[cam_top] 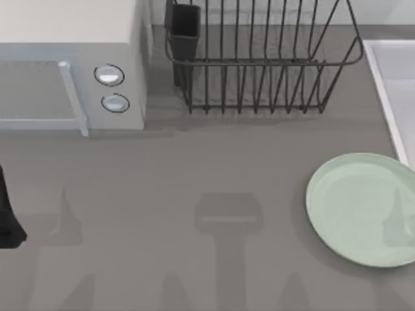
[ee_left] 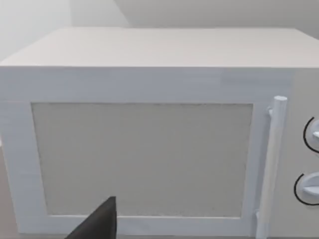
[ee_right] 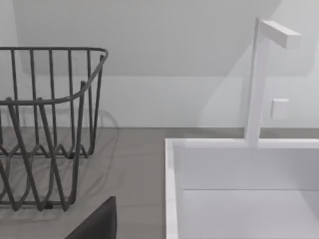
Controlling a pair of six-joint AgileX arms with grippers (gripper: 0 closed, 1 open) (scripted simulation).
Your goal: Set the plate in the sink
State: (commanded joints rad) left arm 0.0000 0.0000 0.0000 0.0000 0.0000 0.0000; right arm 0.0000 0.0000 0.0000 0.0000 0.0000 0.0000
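Note:
The pale mint-green plate (cam_top: 363, 208) lies flat on the grey table at the right, its right side running out of the top view. Just beyond it, at the table's right edge, is the light grey-white sink (cam_top: 388, 87) with a raised rim. In the right wrist view the sink (ee_right: 172, 189) is close ahead, and a dark part of my right gripper (ee_right: 99, 225) shows low in front of it. My left arm (cam_top: 8, 217) sits at the table's left edge. A dark part of my left gripper (ee_left: 99, 225) faces the microwave door.
A white microwave (cam_top: 71, 78) with two round knobs stands at the back left. The dark wire dish rack (cam_top: 259, 61) fills the back middle, next to the sink. A white tap (ee_right: 256, 79) rises behind the sink. Bare grey tabletop (cam_top: 194, 194) stretches across the middle.

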